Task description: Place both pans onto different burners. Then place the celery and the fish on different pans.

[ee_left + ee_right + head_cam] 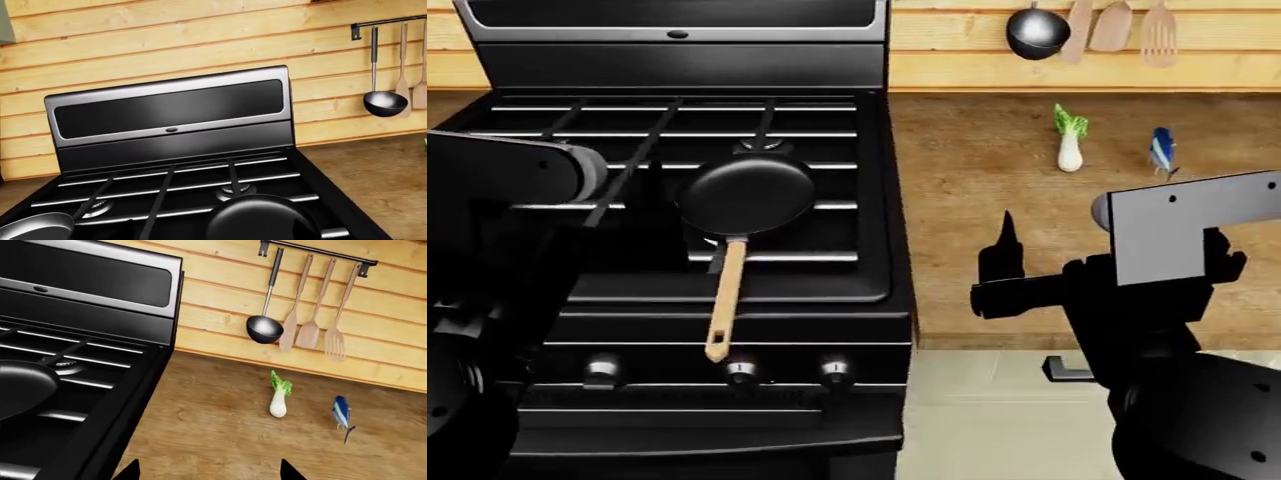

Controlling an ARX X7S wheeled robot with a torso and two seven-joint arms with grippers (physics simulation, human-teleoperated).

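This is a kitchen, and a rustic one. A black gas stove (694, 190) stands against a wall (373, 315) of pale wooden planks, with bar grates over round burners (235, 189) and knobs (738, 372) along its front. A pan (747, 193) with a wooden handle sits on the grates. Just beside the stove runs a wooden counter (220, 435), where a celery (279, 396) and a small blue fish (342, 412) lie near each other. On the wall above, a rail (319, 251) carries a ladle (264, 328), two wooden spatulas (308, 332) and a slotted turner (335, 342).
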